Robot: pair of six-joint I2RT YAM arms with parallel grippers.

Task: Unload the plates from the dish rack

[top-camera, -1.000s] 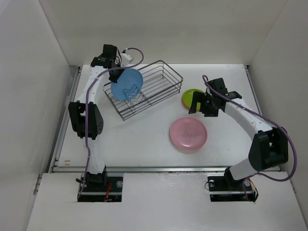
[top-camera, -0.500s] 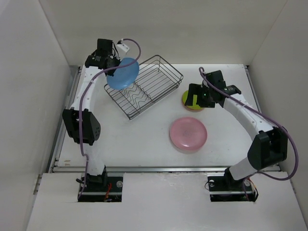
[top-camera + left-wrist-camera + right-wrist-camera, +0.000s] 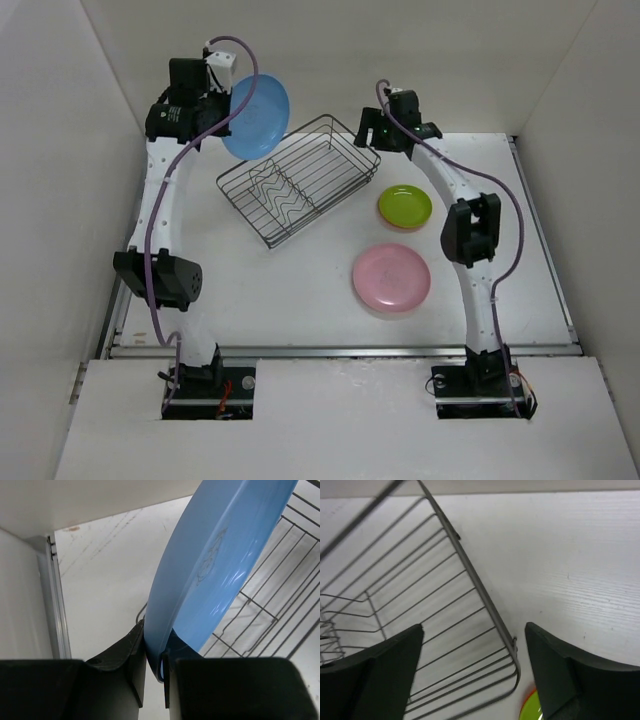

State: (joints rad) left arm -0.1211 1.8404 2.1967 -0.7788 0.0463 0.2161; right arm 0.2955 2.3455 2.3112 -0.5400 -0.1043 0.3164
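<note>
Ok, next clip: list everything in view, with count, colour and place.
blue plate: one, blue, held on edge in the air above the rack's far left end
dish rack: one, dark wire, mid-table, no plates in it
green plate: one, lime, right of the rack, stacked on the orange one
orange plate: one, only its rim showing
pink plate: one, flat, nearer than the green
table: one, white
left gripper: shut on the blue plate's rim
right gripper: open, empty, over the rack's far right corner
</note>
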